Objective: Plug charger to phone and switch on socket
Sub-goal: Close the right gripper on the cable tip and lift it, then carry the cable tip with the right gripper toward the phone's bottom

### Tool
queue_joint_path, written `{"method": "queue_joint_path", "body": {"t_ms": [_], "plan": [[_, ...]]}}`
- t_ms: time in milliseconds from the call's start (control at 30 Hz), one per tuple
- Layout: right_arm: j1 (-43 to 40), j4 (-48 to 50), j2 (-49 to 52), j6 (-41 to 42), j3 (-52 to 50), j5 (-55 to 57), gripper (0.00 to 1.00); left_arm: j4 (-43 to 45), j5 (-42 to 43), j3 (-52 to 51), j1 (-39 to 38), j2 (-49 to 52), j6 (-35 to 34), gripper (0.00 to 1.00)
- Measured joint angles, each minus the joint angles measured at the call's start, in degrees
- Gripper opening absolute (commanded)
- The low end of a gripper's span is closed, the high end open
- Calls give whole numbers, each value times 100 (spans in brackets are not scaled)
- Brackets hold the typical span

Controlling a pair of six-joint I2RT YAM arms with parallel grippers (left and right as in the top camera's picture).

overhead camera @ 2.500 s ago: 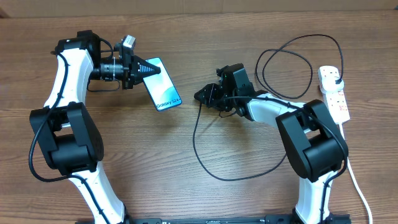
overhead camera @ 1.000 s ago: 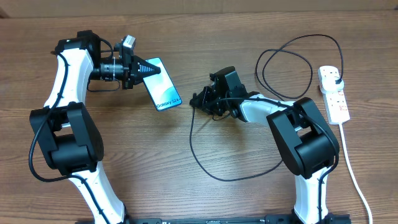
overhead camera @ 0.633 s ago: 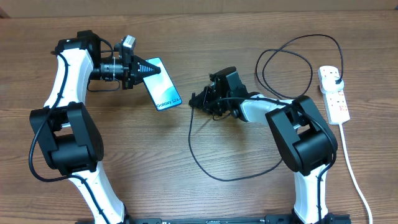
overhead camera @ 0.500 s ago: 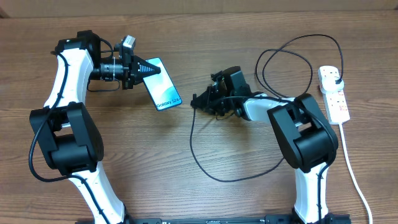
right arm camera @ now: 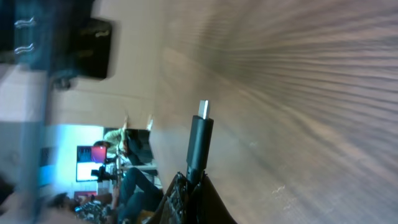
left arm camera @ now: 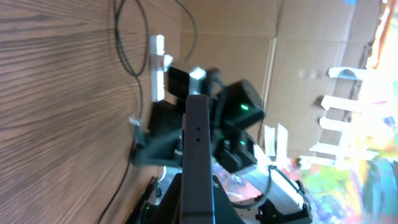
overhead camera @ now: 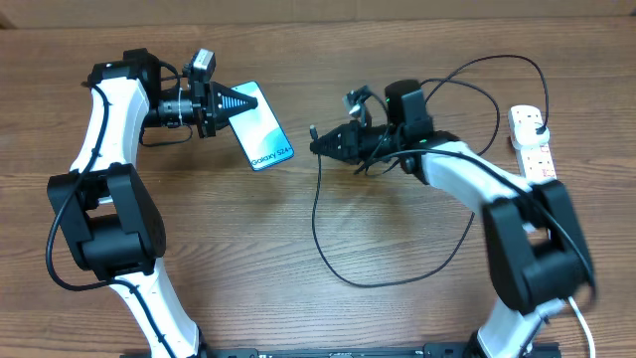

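My left gripper (overhead camera: 241,102) is shut on the phone (overhead camera: 264,134), gripping its far end; the light blue screen faces up and the phone looks lifted. In the left wrist view the phone (left arm camera: 198,140) shows edge-on between the jaws (left arm camera: 199,208). My right gripper (overhead camera: 323,145) is shut on the charger's connector end, right of the phone and apart from it. In the right wrist view the connector (right arm camera: 200,138) sticks out of the jaws (right arm camera: 188,186), metal tip bare. The black cable (overhead camera: 316,214) loops over the table to the white socket (overhead camera: 535,154) at the right.
The socket's thick white cord (overhead camera: 569,293) runs down the right edge. A white plug (overhead camera: 538,120) sits at the socket's far end. The cable makes a large loop (overhead camera: 467,85) behind my right arm. The socket (left arm camera: 158,68) also shows in the left wrist view.
My right arm has swung up and back, lifting the connector end off the table, still pointing at the phone. My left gripper has raised the phone slightly.
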Motion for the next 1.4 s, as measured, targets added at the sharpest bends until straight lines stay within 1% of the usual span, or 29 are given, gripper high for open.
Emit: {"method": "queue_joint_path", "body": {"t_ms": [200, 433, 533, 767, 867, 1100, 1267, 1400], "plan": [[-107, -1137, -1165, -496, 4, -44, 4, 0, 321, 0, 0, 0, 87, 4], [-387, -2658, -1912, -1137, -4, -2, 4, -22, 455, 0, -28, 0, 186, 4], [-409, -2887, -2286, -1292, -120, 22, 4, -24, 476, 0, -90, 0, 197, 4], [-289, -2833, -3195, -1307, -505, 39, 4, -22, 492, 0, -411, 0, 297, 4], [-114, -2509, -3425, -1095, -732, 44, 4, -15, 492, 0, -516, 0, 295, 4], [680, -1362, -3429, -352, -1381, 243, 4, 271, 496, 0, -575, 0, 175, 4], [1069, -1215, -3429, -96, -1423, 424, 4, 463, 501, 0, -575, 0, 42, 4], [1108, -1200, -3429, -2, -1423, 562, 4, 474, 516, 0, -553, 0, -11, 4]]}}
